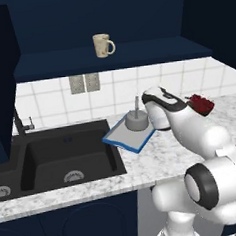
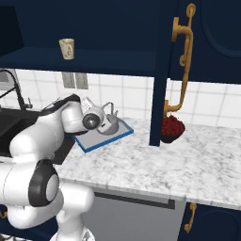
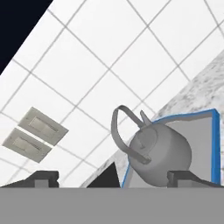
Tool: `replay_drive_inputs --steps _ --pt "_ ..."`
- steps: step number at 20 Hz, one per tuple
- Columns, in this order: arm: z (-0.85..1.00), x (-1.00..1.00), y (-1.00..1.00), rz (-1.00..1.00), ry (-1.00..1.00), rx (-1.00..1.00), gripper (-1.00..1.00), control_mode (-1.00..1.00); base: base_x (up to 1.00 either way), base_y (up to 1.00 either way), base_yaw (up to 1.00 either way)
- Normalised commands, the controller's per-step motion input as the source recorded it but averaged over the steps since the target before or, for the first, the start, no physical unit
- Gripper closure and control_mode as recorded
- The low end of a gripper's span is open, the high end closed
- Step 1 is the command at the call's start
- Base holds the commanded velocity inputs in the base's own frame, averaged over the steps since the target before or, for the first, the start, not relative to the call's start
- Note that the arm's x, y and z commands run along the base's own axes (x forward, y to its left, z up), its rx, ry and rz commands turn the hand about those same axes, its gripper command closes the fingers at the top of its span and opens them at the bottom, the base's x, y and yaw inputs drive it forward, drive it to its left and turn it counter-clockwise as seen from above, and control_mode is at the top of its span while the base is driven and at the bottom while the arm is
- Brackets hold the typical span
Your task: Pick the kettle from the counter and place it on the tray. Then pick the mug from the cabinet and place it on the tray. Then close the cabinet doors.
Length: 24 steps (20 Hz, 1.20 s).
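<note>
The grey kettle (image 1: 136, 120) (image 2: 111, 125) (image 3: 159, 151) stands on the blue-rimmed tray (image 1: 122, 138) (image 2: 96, 141) (image 3: 203, 144), on the counter (image 1: 168, 156) just right of the sink. My gripper (image 3: 117, 178) is open right beside the kettle; its fingertips (image 3: 43, 177) stand wide apart with nothing between them. The arm's hand (image 1: 157, 112) (image 2: 92, 120) hovers next to the kettle. A beige mug (image 1: 103, 45) (image 2: 67, 48) sits on the shelf of the open navy cabinet (image 1: 110, 58). One cabinet door (image 2: 162, 70) with a gold handle (image 2: 183, 56) stands swung open.
A black double sink (image 1: 58, 160) with a faucet (image 1: 20, 122) lies left of the tray. A dark bowl of red things (image 1: 201, 104) (image 2: 172, 128) stands on the counter to the right, under the open door. Two wall sockets (image 1: 84, 83) sit on the tiled backsplash.
</note>
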Motion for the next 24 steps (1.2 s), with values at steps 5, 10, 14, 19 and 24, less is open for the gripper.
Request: replay_drive_inputs --steps 5,10,14,19,24 --pt "0.29 -0.09 -0.08 0.0 0.0 -0.03 -1.0 -1.0 0.0 0.0 0.0" --pt "1.0 -0.69 0.0 0.0 0.15 -0.34 -1.0 -1.0 0.0 0.0 0.0" --pt "1.0 -0.43 0.01 0.09 0.24 -0.51 -1.0 -1.0 0.0 0.0 0.0" --pt "1.0 -0.02 0.16 0.07 0.44 -0.49 -1.0 -1.0 0.0 0.0 0.0" --pt "0.14 0.0 0.02 0.0 0.1 -0.08 -1.0 -1.0 0.0 0.0 0.0"
